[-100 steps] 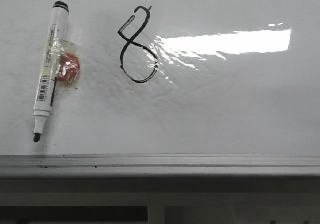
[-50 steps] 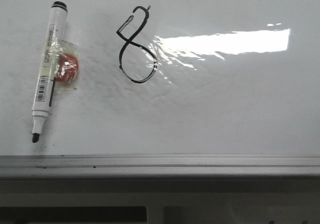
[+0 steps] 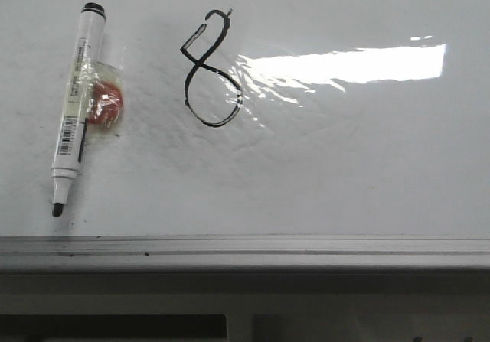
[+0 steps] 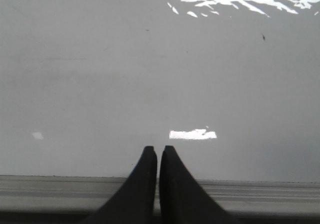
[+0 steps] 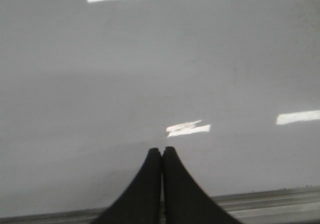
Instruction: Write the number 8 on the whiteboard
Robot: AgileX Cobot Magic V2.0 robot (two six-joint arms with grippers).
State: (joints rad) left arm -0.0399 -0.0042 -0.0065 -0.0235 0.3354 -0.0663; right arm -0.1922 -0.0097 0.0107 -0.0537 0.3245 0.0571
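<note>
A thin black number 8, slightly slanted with a hooked open top, is drawn on the glossy whiteboard. An uncapped white marker lies on the board left of the figure, its black tip toward the near frame; clear tape and a red piece stick to its side. Neither gripper shows in the front view. My left gripper is shut and empty above the board's near edge. My right gripper is shut and empty above bare board. The whiteboard also shows in the left wrist view and the right wrist view.
The grey metal frame edge runs along the board's near side, and shows in both wrist views. A bright light glare lies on wrinkled film right of the figure. A small dark speck sits on the board.
</note>
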